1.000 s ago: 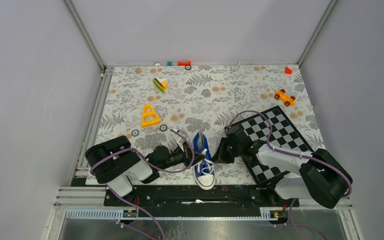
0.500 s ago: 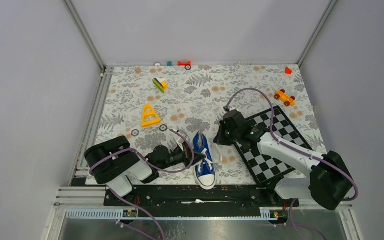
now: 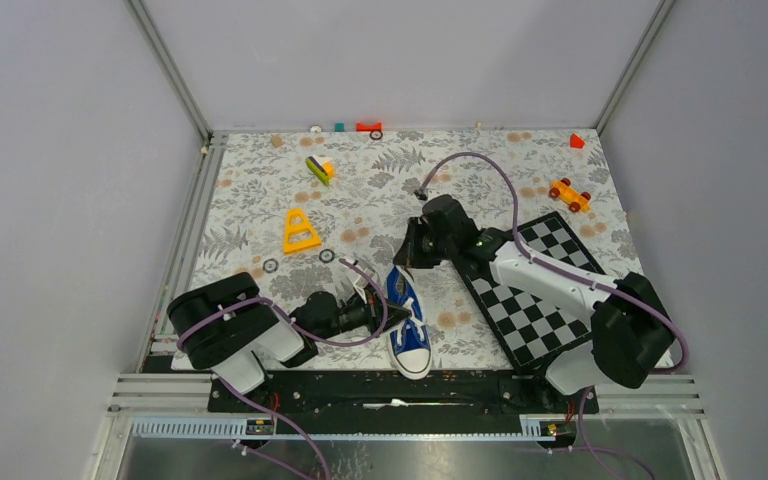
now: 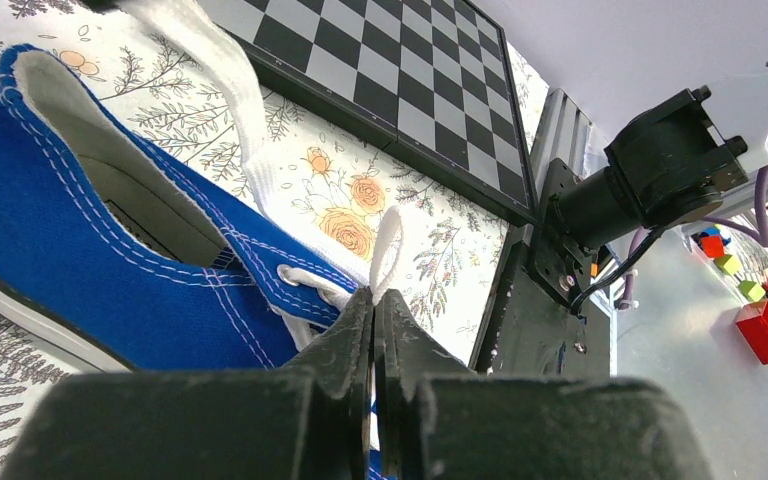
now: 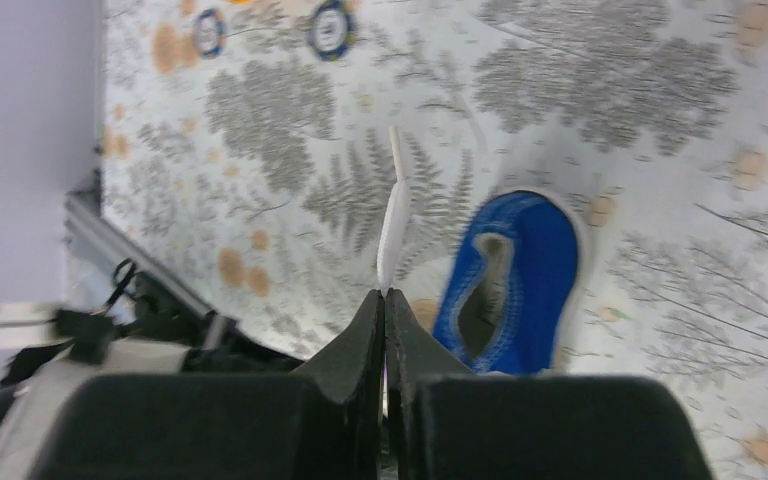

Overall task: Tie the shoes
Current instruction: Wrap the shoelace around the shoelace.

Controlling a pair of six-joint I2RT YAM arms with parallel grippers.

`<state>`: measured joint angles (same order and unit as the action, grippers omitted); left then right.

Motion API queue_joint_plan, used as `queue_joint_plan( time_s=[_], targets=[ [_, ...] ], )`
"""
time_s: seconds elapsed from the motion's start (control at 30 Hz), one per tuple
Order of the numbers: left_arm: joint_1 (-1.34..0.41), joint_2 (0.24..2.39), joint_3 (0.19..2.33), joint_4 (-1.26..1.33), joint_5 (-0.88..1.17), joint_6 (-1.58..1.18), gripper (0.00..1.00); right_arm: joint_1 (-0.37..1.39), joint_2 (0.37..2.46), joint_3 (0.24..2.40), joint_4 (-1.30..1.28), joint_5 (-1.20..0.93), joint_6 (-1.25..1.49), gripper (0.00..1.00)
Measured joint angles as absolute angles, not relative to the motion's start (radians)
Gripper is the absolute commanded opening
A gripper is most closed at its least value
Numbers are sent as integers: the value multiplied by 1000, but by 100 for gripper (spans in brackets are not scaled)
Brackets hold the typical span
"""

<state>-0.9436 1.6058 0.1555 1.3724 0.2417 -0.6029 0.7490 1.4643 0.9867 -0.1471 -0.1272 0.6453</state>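
The blue sneaker [image 3: 407, 318] with white toe cap lies on the floral mat near the front edge, toe toward the arms. My left gripper [image 3: 392, 318] is at its left side, shut on a white lace [image 4: 387, 238] beside the eyelets; the sneaker [image 4: 110, 260] fills the left part of the left wrist view. My right gripper [image 3: 407, 262] is just beyond the heel, shut on the other white lace [image 5: 394, 215], which sticks up from the closed tips. The sneaker's heel opening [image 5: 515, 280] shows below in the right wrist view.
A checkerboard [image 3: 540, 285] lies right of the sneaker. A yellow triangle [image 3: 299, 232], two small rings [image 3: 326, 256], a green-yellow block [image 3: 319, 168], an orange toy car [image 3: 569, 194] and small red pieces [image 3: 368, 127] lie further back. Walls enclose the mat.
My right arm has swung from the sneaker's right side back and left to beyond its heel, carrying its lace along. The left gripper and sneaker have stayed put.
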Motion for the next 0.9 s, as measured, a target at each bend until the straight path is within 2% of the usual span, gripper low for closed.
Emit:
queue_joint_plan(
  time_s=[0.3, 0.9],
  targets=[
    [-944, 1606, 157, 1372, 249, -603, 0, 802, 1449, 1007, -47, -237, 740, 0],
    [-944, 1648, 168, 1382, 245, -604, 0, 845, 1141, 695, 59, -309, 936, 0]
  ],
)
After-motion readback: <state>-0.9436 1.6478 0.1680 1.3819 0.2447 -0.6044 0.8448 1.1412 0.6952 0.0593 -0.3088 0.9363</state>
